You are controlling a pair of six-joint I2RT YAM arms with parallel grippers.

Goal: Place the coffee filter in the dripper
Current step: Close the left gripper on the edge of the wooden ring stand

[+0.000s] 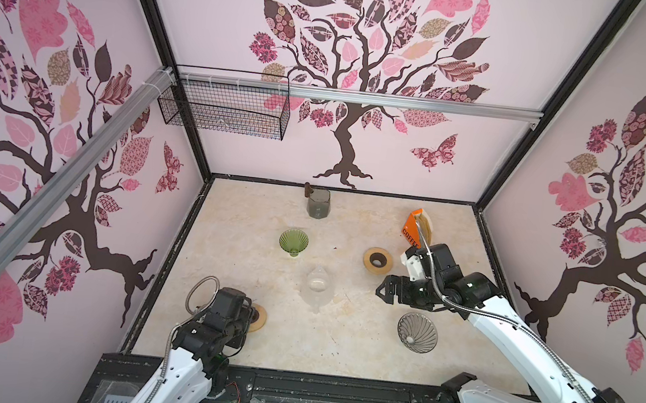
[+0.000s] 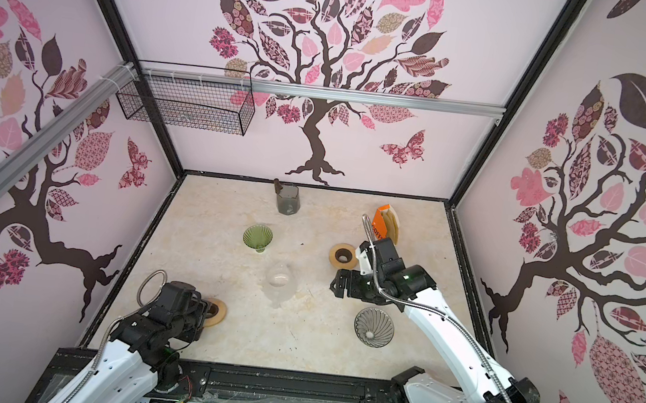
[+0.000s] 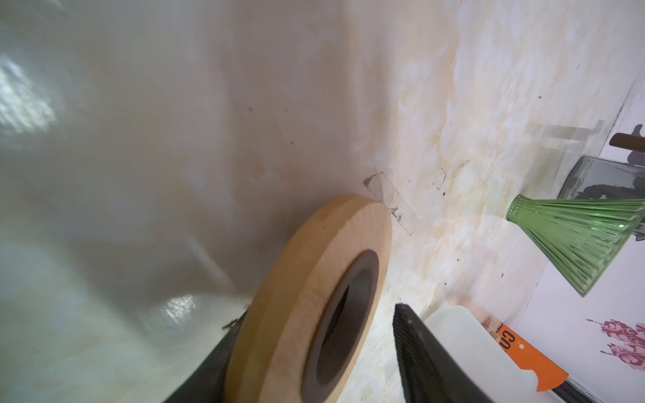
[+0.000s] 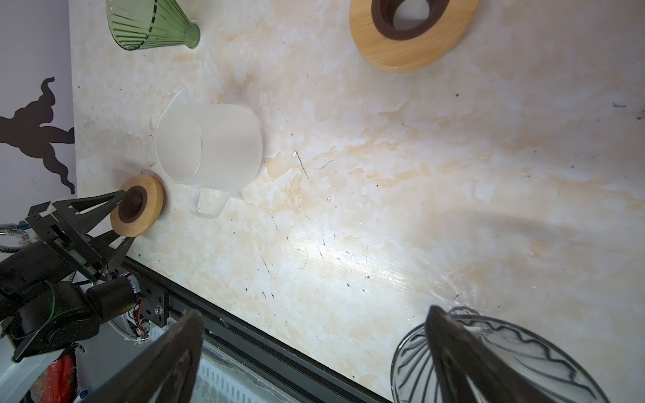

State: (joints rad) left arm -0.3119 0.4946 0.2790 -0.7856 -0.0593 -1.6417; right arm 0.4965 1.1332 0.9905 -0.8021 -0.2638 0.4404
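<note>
Unlike the top views, the right wrist view shows the left gripper (image 4: 126, 219) parted astride a front-edge wooden ring (image 4: 150, 195); the right gripper (image 4: 316, 312) gapes empty. Coffee filters (image 1: 429, 226) stand at the bench's (image 1: 253, 210) back-right in a box (image 1: 412, 228) lettered "COFFEE".

The one readable text is on the orange box (image 1: 413, 227), which stands at about two o'clock on the counter (image 1: 338, 338). In a top view, black capitals slanting down its orange face read "COFFE", and the end of the word is covered. In a top view the same box (image 2: 380, 224) shows "OFFE". In the left wrist view the box (image 3: 534, 363) shows two black letters: a "C" and one unclear.
</note>
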